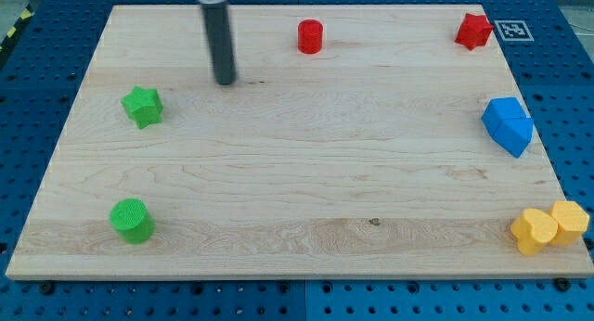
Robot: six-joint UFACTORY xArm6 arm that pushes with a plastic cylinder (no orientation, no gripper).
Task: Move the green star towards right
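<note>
The green star [142, 106] lies on the wooden board [297, 182] at the view's left, in the upper half. My tip [225, 82] rests on the board to the right of the star and slightly above it, about a block's width or more away and not touching it. The dark rod rises from the tip to the view's top edge.
A green cylinder [132, 219] sits at the lower left. A red cylinder [310, 36] is at the top middle, a red star [473, 31] at the top right. Two blue blocks [508, 124] touch at the right edge. Two yellow blocks [549, 226] touch at the lower right corner.
</note>
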